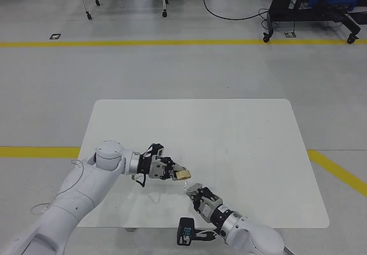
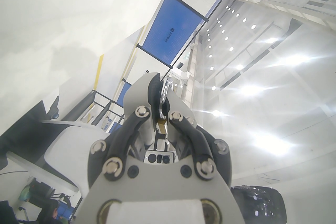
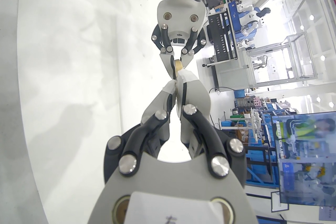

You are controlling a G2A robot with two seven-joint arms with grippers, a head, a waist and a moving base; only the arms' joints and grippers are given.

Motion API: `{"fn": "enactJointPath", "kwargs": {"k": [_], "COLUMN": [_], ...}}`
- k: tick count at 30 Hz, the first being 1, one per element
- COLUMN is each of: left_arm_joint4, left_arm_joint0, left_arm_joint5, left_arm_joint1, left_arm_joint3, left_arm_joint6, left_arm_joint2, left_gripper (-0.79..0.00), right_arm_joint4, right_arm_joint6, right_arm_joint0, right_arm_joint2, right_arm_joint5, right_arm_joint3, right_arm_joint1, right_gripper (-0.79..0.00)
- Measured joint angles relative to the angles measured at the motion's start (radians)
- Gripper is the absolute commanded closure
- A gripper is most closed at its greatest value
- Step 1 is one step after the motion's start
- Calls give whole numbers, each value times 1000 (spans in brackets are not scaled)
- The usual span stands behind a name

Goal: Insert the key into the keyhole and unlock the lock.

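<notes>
Left end effector point(image 1: 172, 170) clamps the lock point(image 1: 183, 173) above the table point(image 1: 253, 134). Right end effector point(image 3: 178, 83) pinches the key point(image 3: 179, 100), tip meeting the lock. Can't tell if it's inserted; the turn and unlock probably remain.

You are working in an industrial robotics lab or factory test hall. Identify it by the grey sealed floor point(image 1: 171, 76) with yellow marking lines point(image 1: 171, 43), the white desk point(image 1: 247, 146) set on it, and the wheeled equipment cart point(image 1: 311, 19). Also note the blue partition panels point(image 2: 173, 33) under a high ceiling with rows of spot lights point(image 2: 231, 49), and the metal-framed machine enclosure point(image 3: 278, 62) near blue equipment racks point(image 3: 236, 128).
</notes>
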Motion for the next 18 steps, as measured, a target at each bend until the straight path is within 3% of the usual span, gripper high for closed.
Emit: {"fn": "enactJointPath", "kwargs": {"k": [18], "left_arm_joint4": [50], "left_arm_joint0": [1], "left_arm_joint5": [10], "left_arm_joint1": [-4], "left_arm_joint3": [-11], "left_arm_joint6": [-15], "left_arm_joint2": [-2], "left_gripper": [0], "right_arm_joint4": [-39], "right_arm_joint6": [44], "right_arm_joint0": [-2], "right_arm_joint2": [-19], "right_arm_joint5": [2], "right_arm_joint3": [-2], "right_arm_joint1": [-7], "right_gripper": [0]}}
